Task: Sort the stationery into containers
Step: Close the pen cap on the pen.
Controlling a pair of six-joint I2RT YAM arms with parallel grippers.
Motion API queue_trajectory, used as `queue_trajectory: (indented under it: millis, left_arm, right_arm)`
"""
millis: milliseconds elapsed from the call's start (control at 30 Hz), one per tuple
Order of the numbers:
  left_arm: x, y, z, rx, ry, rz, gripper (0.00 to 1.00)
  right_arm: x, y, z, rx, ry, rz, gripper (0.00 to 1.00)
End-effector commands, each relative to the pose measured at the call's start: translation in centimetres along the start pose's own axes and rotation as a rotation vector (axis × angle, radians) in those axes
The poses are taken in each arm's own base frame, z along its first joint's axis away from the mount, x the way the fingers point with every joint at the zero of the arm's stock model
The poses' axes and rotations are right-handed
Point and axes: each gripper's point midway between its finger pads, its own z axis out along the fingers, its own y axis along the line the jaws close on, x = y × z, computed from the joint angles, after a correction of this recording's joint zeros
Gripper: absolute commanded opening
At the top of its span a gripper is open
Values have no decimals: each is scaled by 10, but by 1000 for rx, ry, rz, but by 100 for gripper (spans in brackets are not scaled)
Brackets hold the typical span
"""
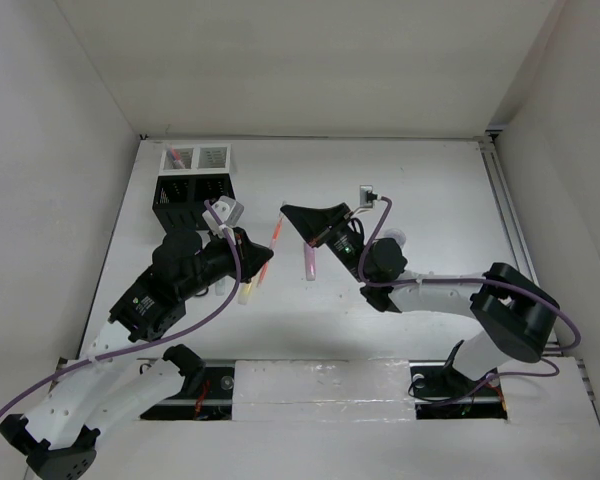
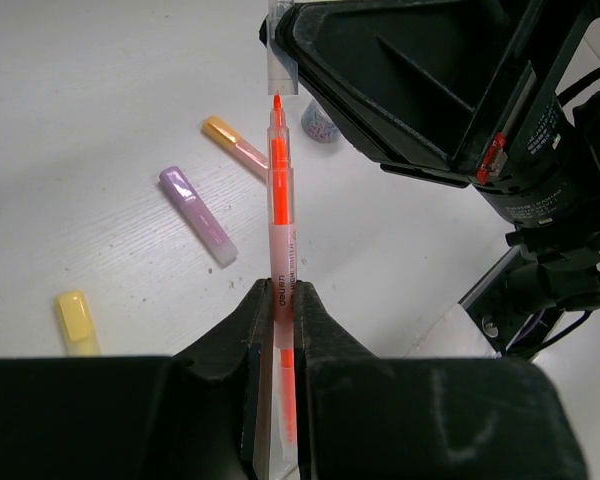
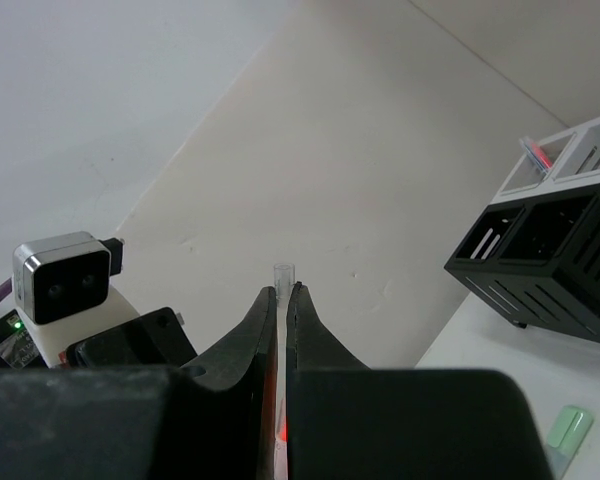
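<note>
Two arms meet mid-table in our overhead shot, left gripper (image 1: 262, 255) and right gripper (image 1: 285, 212) either end of the orange pen (image 1: 276, 233). The black organiser (image 1: 192, 200) and white organiser (image 1: 212, 157) sit far-left. Over on the left wrist we see those jaws pinched tight on the pen's barrel, with its clear cap (image 2: 282, 65) right at the bare tip, and a purple marker (image 2: 197, 214) and yellow marker (image 2: 76, 322) lying on the table. From the right wrist, the jaws are squeezed onto that cap, and a green marker (image 3: 567, 430) lies near the black organiser.
</note>
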Motion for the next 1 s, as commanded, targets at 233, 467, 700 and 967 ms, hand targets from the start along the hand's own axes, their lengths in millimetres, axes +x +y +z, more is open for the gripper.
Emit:
queue_trajectory:
  millis: [233,467,700,967]
  left_arm:
    - [-16,-8,-5,31,-62,7,0]
    - [-15,-10,-5,39,-59,8,0]
    - [-14,-9,-3,36,-51,6,0]
    - [-15,-7,-3,27,-54,6,0]
  right_arm:
    - [-88,104,-14,-427,-329,39,0]
    - [-90,107,-13,-444,-323,28,0]
    - [-92,111,-14,-454,-326,41,0]
    - [-87,107,-17,-447,-304,54,0]
